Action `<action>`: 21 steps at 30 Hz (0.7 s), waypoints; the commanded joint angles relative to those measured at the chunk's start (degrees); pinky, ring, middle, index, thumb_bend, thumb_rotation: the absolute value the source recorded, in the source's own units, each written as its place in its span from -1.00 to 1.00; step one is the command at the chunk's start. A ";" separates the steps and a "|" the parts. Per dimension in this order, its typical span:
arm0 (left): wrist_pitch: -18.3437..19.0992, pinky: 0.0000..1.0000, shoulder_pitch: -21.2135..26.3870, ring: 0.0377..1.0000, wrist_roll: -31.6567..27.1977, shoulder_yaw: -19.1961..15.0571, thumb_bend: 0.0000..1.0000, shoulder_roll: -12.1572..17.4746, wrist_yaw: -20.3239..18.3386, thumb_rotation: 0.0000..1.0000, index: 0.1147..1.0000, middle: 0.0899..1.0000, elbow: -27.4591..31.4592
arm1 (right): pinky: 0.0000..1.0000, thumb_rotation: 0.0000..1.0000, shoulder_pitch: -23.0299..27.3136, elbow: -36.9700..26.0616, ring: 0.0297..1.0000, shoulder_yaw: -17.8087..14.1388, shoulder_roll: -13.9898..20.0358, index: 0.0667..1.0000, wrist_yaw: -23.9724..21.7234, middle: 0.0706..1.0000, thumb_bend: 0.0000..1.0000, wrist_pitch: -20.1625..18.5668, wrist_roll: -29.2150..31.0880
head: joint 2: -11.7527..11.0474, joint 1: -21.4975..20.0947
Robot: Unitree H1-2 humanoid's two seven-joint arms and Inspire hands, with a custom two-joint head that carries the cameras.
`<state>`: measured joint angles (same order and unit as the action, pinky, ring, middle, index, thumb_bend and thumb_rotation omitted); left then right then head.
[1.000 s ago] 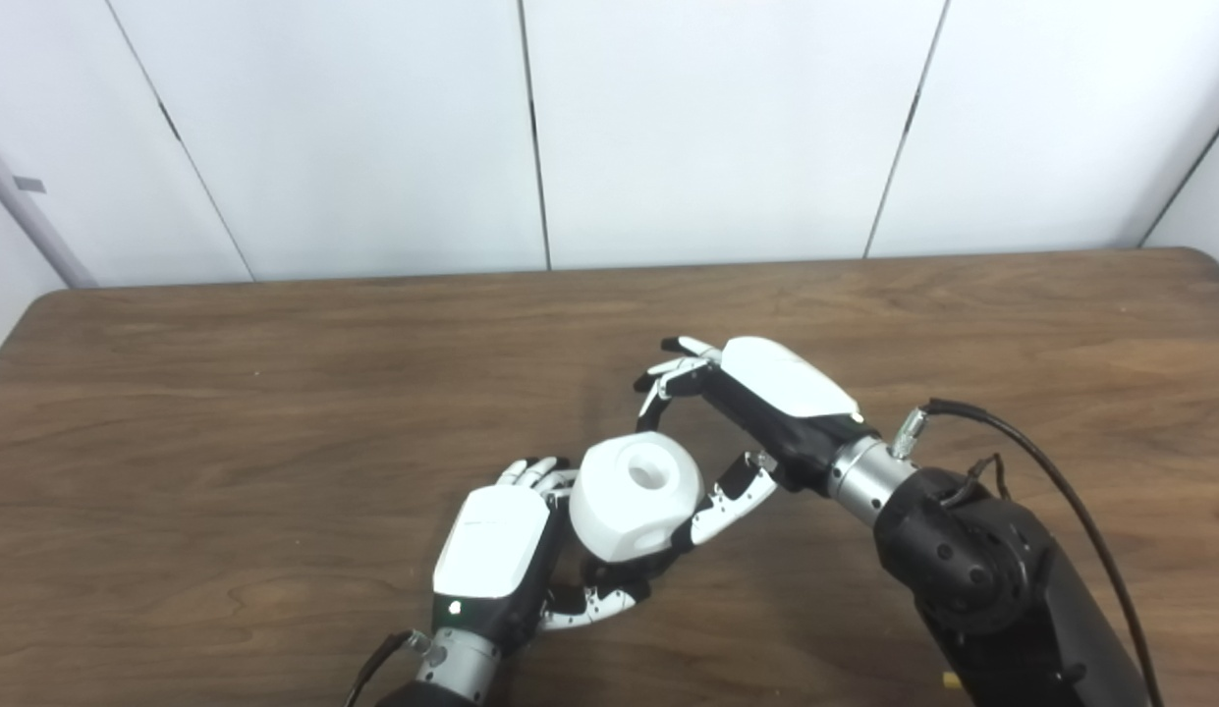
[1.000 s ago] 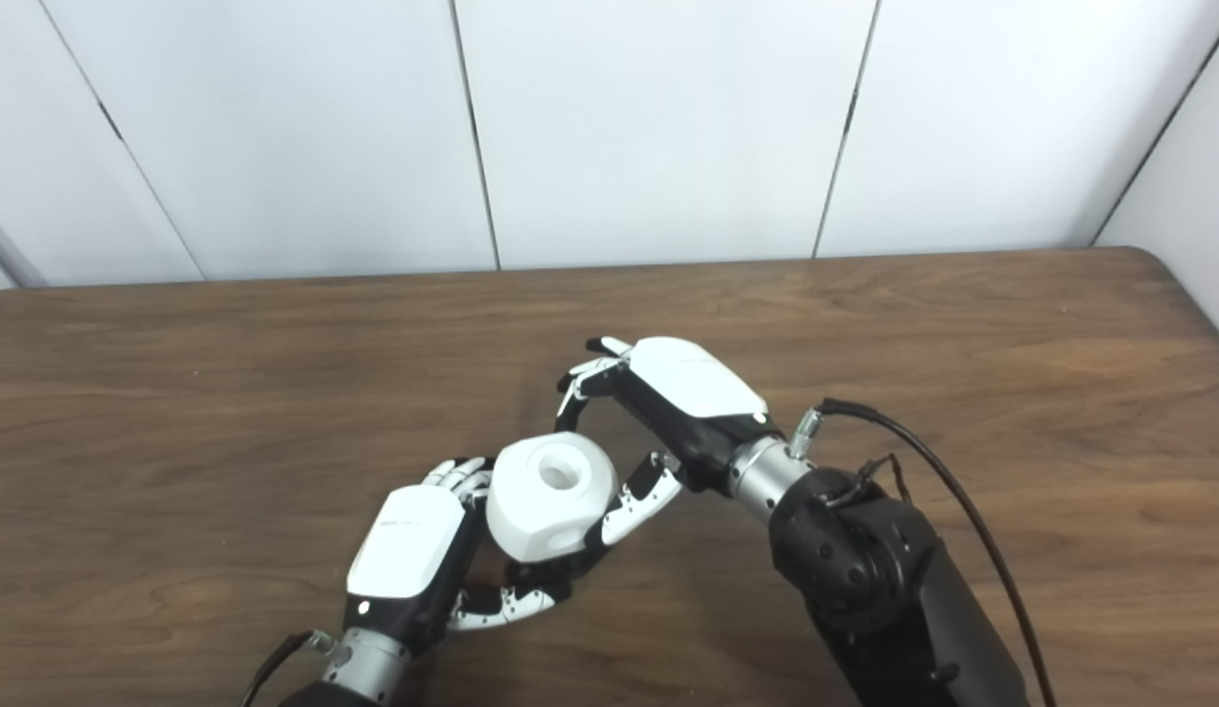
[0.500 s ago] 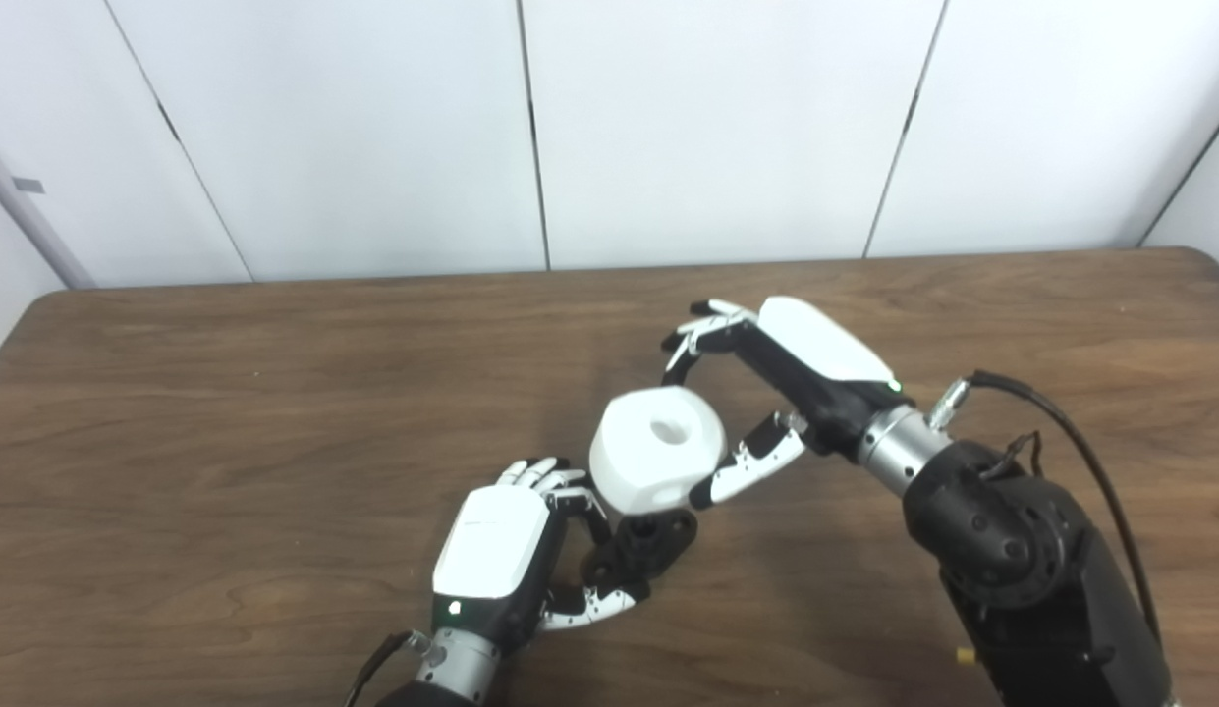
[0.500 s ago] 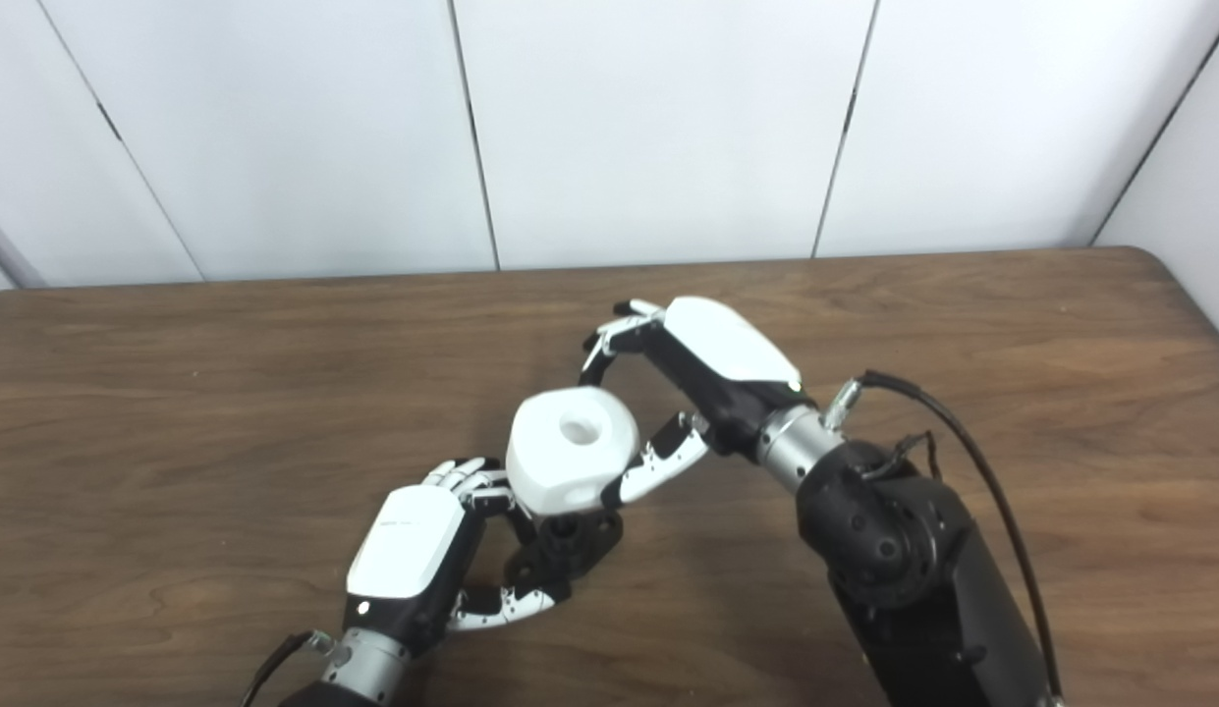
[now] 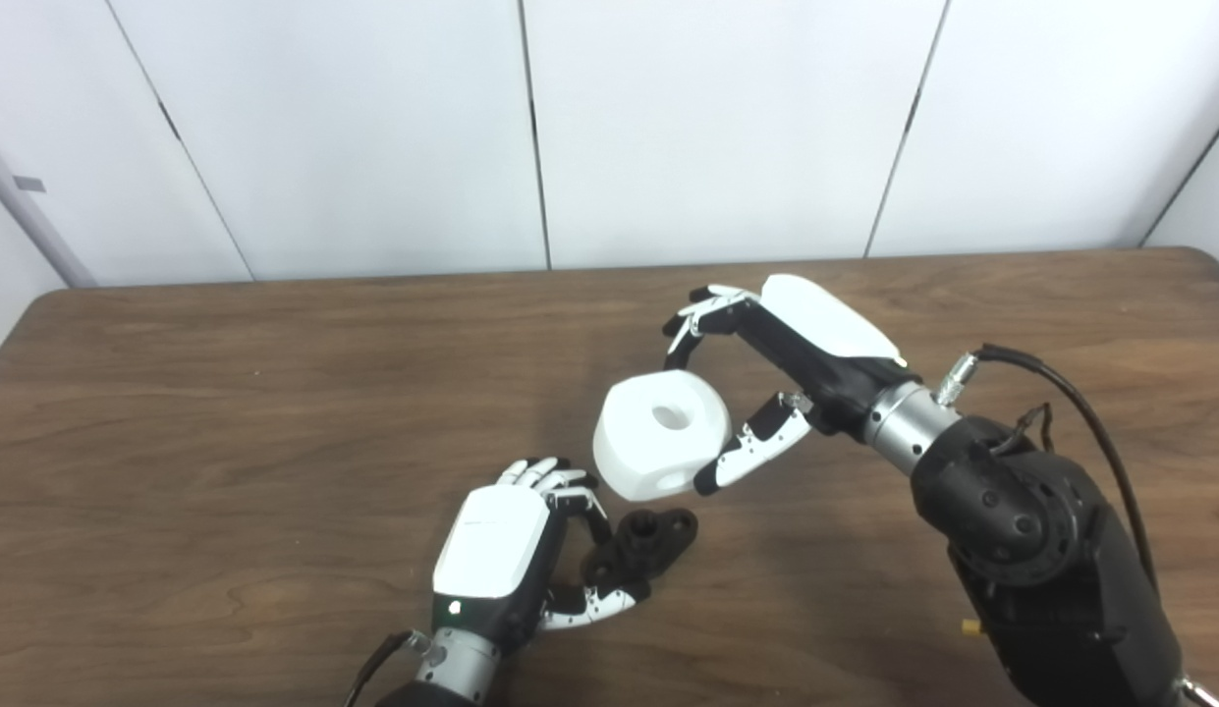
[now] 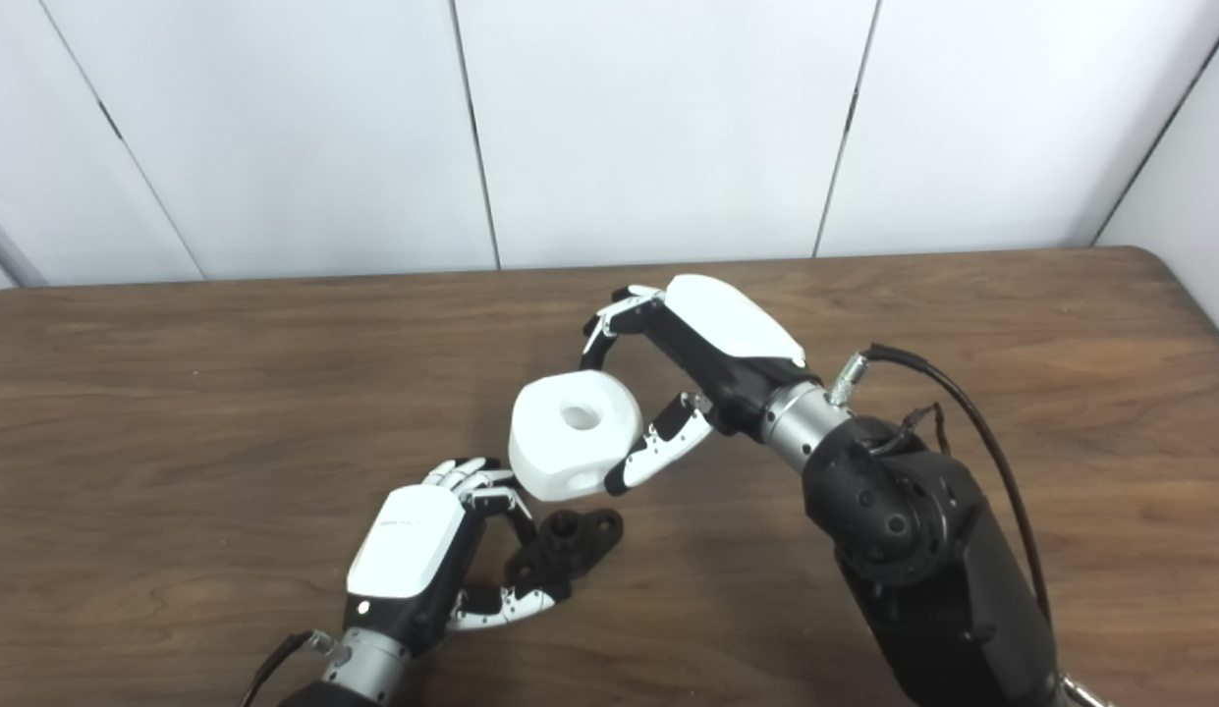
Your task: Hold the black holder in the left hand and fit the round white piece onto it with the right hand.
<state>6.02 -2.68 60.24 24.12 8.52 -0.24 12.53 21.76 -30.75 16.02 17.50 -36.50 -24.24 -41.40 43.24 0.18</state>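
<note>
The right hand (image 5: 766,393) is gripping the round white piece (image 5: 661,433) just above the black holder (image 5: 640,543) the left hand (image 5: 501,560) is clutching.

Dark brown wood-grain table (image 5: 226,412) with rounded far corners, filling the lower frame. Behind it, a plain white panelled wall (image 5: 717,128) divided by thin dark seams. Grey slanted bar (image 5: 29,211) at far left. Even, diffuse lighting.
</note>
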 commanded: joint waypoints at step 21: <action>0.09 0.82 0.21 0.74 1.01 0.66 0.04 0.23 -1.49 -0.91 -0.16 0.52 0.17 | 0.76 -0.73 2.62 0.23 0.89 4.94 1.22 -0.11 -2.90 0.55 0.05 2.30 -0.74 | 0.23 -0.07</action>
<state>6.05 -2.59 60.26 24.14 8.54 -0.48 12.55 22.18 -29.60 21.36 18.98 -40.71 -23.90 -41.76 43.42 0.09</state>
